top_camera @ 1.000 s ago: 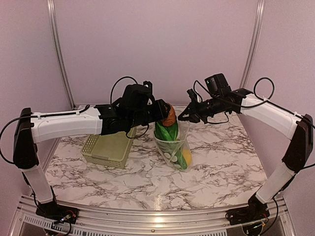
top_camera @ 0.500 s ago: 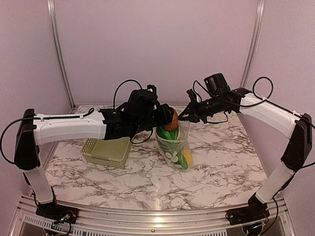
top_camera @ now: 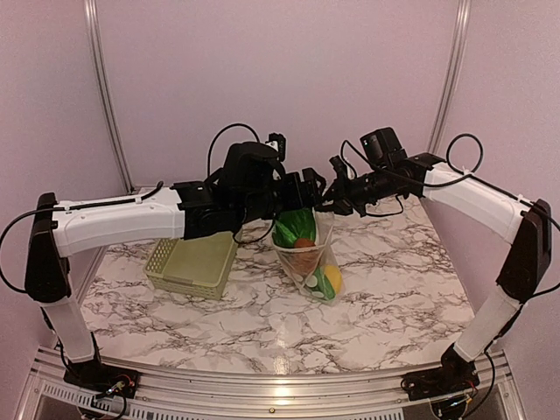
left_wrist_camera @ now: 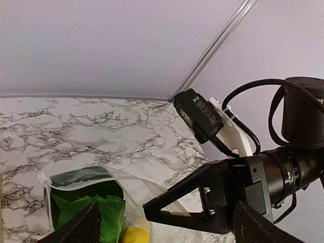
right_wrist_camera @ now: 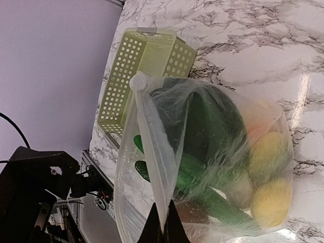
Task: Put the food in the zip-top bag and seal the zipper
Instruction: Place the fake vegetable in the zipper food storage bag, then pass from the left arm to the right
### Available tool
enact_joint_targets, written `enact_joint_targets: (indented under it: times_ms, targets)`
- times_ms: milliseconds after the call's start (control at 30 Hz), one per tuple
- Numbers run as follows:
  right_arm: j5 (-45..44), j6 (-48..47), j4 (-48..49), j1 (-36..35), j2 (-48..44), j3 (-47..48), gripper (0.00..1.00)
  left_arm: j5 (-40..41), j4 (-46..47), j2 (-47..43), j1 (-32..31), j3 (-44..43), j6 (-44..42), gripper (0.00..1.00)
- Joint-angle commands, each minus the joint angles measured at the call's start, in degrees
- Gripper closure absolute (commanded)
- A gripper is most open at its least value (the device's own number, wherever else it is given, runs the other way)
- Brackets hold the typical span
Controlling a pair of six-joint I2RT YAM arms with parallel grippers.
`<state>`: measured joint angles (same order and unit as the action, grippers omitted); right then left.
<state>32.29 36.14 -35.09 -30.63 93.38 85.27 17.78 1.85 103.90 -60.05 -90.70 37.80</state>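
Both arms rise from their bases at the near edge of the marble table point(top_camera: 394, 297). Each upright leans outward, then folds inward at the elbow. The 2 white forearms reach toward the middle of the table from either side.

Farther in on the left, the pale green basket point(top_camera: 194, 262) lies on the table, partly hidden by the left forearm in the top view. Just right of it the zip-top bag point(top_camera: 308, 262) stands with its mouth up and holds the food. A lemon point(top_camera: 332, 280) sits low on the right, beside long green pieces point(right_wrist_camera: 202, 197). An orange piece point(top_camera: 304, 244) is near the middle and leafy bok choy point(top_camera: 296, 225) at the top.

The left gripper point(top_camera: 313, 188) hovers just above the bag's mouth, wrist roughly level, its 2 fingers spread wide with nothing between them. The right gripper point(top_camera: 331, 205) comes in from the right with its tips pointing left. It is clamped tight on the zip-top bag at the zipper point(right_wrist_camera: 152, 152), holding that edge up. The 2 grippers sit close together over the bag.
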Motion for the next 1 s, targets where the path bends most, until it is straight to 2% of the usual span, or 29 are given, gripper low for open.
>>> enact_joint_targets:
  times_ms: [0,100,200,300,433,500,733,967]
  targets:
    - [0.33,-1.06,-0.37,-0.16,-0.14,2.13,1.0,5.5,-1.41,-4.99,-0.18,-2.46,-10.72,0.02]
    - [0.05,-2.02,-1.1,-0.22,-0.65,1.35,1.0,10.46,-6.68,-7.69,0.89,-2.93,-13.86,0.01]
    - [-0.89,-3.17,-2.3,-0.16,-1.06,1.29,1.0,9.08,-19.38,-6.3,3.57,-7.76,-13.61,0.04]
    - [-1.39,-4.13,-3.11,-0.22,-1.09,1.32,1.0,5.49,-28.46,-5.69,4.9,-9.25,-11.15,0.22]
    - [-1.11,-4.41,-3.44,-0.24,-0.92,1.45,1.0,-0.67,-30.95,-7.56,5.39,-2.79,-6.12,0.48]
    - [-1.16,-4.5,-3.55,-0.31,-0.92,1.47,1.0,-3.94,-31.46,-7.7,5.96,-0.07,-3.6,0.54]
    - [-1.14,-5.75,-4.75,-0.31,-0.8,1.57,1.0,-15.14,-30.46,-3.9,6.17,1.22,1.94,0.63]
    - [-0.77,-6.32,-5.45,-0.36,-1.14,1.21,1.0,-15.16,-33.08,-0.44,6.25,-2.05,2.87,0.64]
